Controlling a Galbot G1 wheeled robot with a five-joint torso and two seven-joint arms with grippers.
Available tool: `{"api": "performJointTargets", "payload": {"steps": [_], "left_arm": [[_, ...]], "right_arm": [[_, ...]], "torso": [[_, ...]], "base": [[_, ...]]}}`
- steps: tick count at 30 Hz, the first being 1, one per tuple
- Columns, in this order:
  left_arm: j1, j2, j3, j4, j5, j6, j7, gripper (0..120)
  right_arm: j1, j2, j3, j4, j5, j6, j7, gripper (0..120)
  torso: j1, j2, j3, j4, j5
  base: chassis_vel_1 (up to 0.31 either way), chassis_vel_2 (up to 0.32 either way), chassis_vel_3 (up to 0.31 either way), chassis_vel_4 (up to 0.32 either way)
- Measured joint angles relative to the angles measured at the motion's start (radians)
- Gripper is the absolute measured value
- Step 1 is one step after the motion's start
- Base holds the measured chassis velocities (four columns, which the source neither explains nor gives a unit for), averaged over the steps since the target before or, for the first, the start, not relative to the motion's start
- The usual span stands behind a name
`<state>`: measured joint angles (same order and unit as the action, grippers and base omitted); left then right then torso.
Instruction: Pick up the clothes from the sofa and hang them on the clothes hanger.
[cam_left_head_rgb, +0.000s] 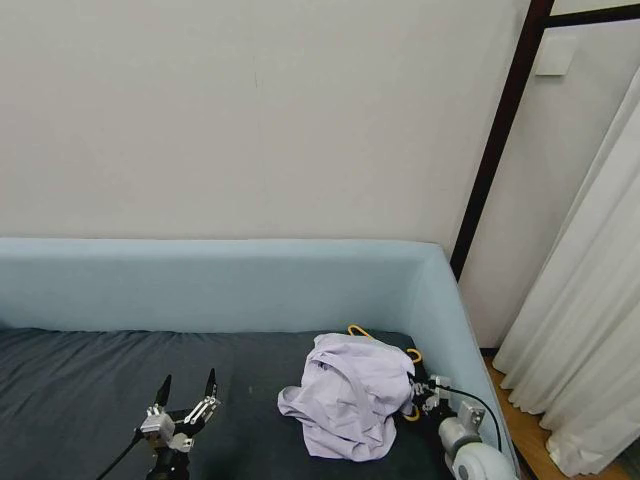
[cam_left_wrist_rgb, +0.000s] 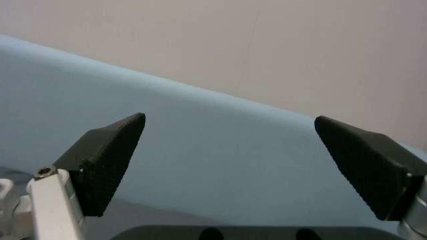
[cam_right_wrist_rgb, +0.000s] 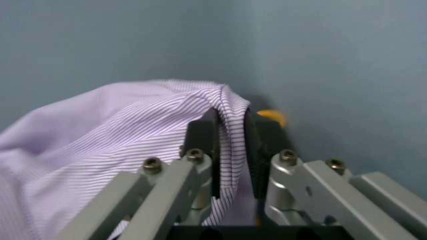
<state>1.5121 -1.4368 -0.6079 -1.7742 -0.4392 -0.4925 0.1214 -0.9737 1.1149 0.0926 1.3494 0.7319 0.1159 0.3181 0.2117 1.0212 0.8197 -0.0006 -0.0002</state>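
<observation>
The right tool (cam_right_wrist_rgb: 230, 145) is letting go of a fold of the lilac shirt (cam_right_wrist_rgb: 100, 145) heaped in the sofa (cam_left_head_rgb: 250, 280) corner, a yellow hanger (cam_right_wrist_rgb: 272, 116) beyond it mostly buried under cloth. The left tool (cam_left_head_rgb: 188, 395) gapes wide, well aside.

Lilac pinstriped shirt (cam_left_head_rgb: 345, 400), yellow hanger (cam_left_head_rgb: 358, 330), pale-blue sofa (cam_left_head_rgb: 220, 285) with dark grey seat (cam_left_head_rgb: 80, 390).

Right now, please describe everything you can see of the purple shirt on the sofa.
The shirt is pale lilac with fine stripes, apparently thin woven cloth. It lies crumpled in a heap on the dark seat cushion, close to the sofa's side wall. A yellow hanger peeks from under it. The right end effector is releasing one fold; the left end effector is open, apart from it.
</observation>
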Motion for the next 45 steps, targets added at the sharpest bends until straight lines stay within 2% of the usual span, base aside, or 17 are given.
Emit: {"api": "performJointTargets", "payload": {"steps": [1,3,5,7,10,14,16,17,20,24,30,34,35,36,40,41,45], "left_arm": [[0.000,0.000,0.000,0.000,0.000,0.000,0.000,100],[0.002,0.003,0.000,-0.004,0.000,0.000,-0.001,100],[0.005,0.004,-0.004,-0.005,-0.002,0.000,-0.001,100],[0.007,0.004,-0.005,-0.006,-0.003,-0.001,-0.001,100],[0.016,-0.002,-0.004,-0.016,0.000,-0.003,-0.001,100],[0.024,-0.013,-0.001,-0.031,0.009,-0.003,-0.001,100],[0.035,-0.020,-0.004,-0.045,0.015,-0.003,-0.001,100],[0.035,-0.020,-0.004,-0.045,0.015,-0.003,-0.001,100],[0.059,-0.029,-0.017,-0.062,0.019,-0.011,-0.001,100],[0.076,-0.035,-0.029,-0.071,0.021,-0.020,0.000,100],[0.085,-0.046,-0.032,-0.078,0.029,-0.027,0.000,100],[0.085,-0.057,-0.030,-0.077,0.039,-0.030,-0.001,100],[0.085,-0.057,-0.030,-0.077,0.039,-0.030,-0.001,100],[0.084,-0.061,-0.029,-0.077,0.041,-0.030,-0.001,100],[0.082,-0.069,-0.025,-0.076,0.048,-0.030,-0.001,100],[0.082,-0.069,-0.025,-0.076,0.048,-0.030,-0.001,100],[0.079,-0.077,-0.022,-0.076,0.053,-0.030,-0.001,100]], "right_arm": [[0.000,0.000,0.000,0.000,0.000,0.000,0.000,17],[-0.010,0.023,0.004,0.040,-0.043,0.017,0.179,27],[-0.059,0.027,0.005,0.125,-0.056,0.018,0.250,36],[-0.089,0.023,0.002,0.167,-0.059,0.014,0.259,39],[-0.192,0.014,-0.030,0.302,-0.061,-0.013,0.247,54],[-0.261,0.012,-0.072,0.355,-0.093,-0.028,0.204,66],[-0.280,0.016,-0.100,0.338,-0.148,-0.028,0.173,76],[-0.280,0.016,-0.100,0.338,-0.148,-0.028,0.173,76],[-0.278,0.024,-0.106,0.255,-0.205,-0.027,0.147,91],[-0.268,0.029,-0.096,0.176,-0.234,-0.033,0.133,99],[-0.257,0.041,-0.071,0.086,-0.257,-0.003,0.069,100],[-0.243,0.059,-0.047,0.022,-0.258,0.046,-0.008,87],[-0.243,0.059,-0.047,0.022,-0.258,0.046,-0.008,87],[-0.237,0.065,-0.042,0.006,-0.260,0.061,-0.027,77],[-0.222,0.076,-0.031,-0.029,-0.267,0.084,-0.058,62],[-0.222,0.076,-0.031,-0.029,-0.267,0.084,-0.058,62],[-0.218,0.080,-0.024,-0.065,-0.298,0.115,-0.083,43]], "torso": [[0.000,0.000,0.000,0.0000,0.0000],[0.000,0.000,0.000,-0.0004,0.0000],[0.000,0.000,0.000,-0.0003,-0.0002],[0.000,0.000,0.000,-0.0006,0.0000],[0.000,0.000,0.000,-0.0008,-0.0003],[0.000,0.000,0.000,-0.0008,-0.0001],[0.000,0.000,0.000,-0.0006,-0.0001],[0.000,0.000,0.000,-0.0006,-0.0001],[0.000,0.000,0.000,-0.0004,0.0002],[0.000,0.000,0.000,-0.0004,0.0001],[0.000,0.000,0.000,-0.0005,0.0001],[0.000,0.000,0.000,-0.0006,0.0001],[0.000,0.000,0.000,-0.0006,0.0001],[0.000,0.000,0.000,-0.0006,0.0001],[0.000,0.000,0.000,-0.0005,0.0001],[0.000,0.000,0.000,-0.0005,0.0001],[0.000,0.000,0.000,-0.0005,0.0001]], "base": [[0.000,0.000,0.000,0.000],[0.000,0.000,0.000,0.000],[0.000,0.000,0.000,0.000],[0.000,0.000,0.000,0.000],[0.000,0.000,0.000,0.000],[0.000,0.000,0.000,0.000],[0.000,0.000,0.000,0.000],[0.000,0.000,0.000,0.000],[0.000,0.000,0.000,0.000],[0.000,0.000,0.000,0.000],[0.000,0.000,0.000,0.000],[0.000,0.000,0.000,0.000],[0.000,0.000,0.000,0.000],[0.000,0.000,0.000,0.000],[0.000,0.000,0.000,0.000],[0.000,0.000,0.000,0.000],[0.000,0.000,0.000,0.000]]}}
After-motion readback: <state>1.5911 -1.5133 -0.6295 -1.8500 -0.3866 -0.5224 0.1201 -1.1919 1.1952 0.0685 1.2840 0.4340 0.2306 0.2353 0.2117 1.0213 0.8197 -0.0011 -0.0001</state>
